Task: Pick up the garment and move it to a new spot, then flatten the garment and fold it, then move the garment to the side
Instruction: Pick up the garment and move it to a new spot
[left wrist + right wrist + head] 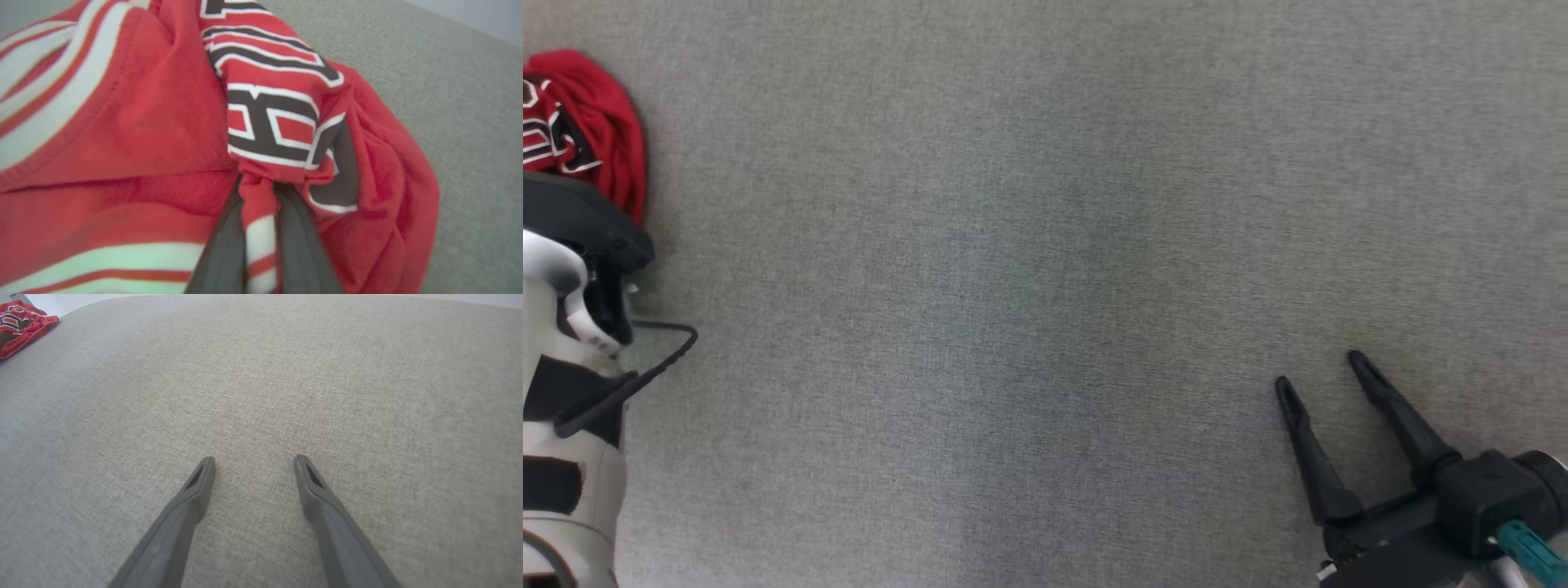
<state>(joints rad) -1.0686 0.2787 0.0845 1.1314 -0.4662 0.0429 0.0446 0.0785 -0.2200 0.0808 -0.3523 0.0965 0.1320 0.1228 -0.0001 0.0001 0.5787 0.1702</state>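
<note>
left hand is pinched on a fold of the red garment, bunched way over at the bench's far left. right hand gapes empty, well apart from it.

A grey woven fabric surface carries a bunched red garment at its left edge.
</note>
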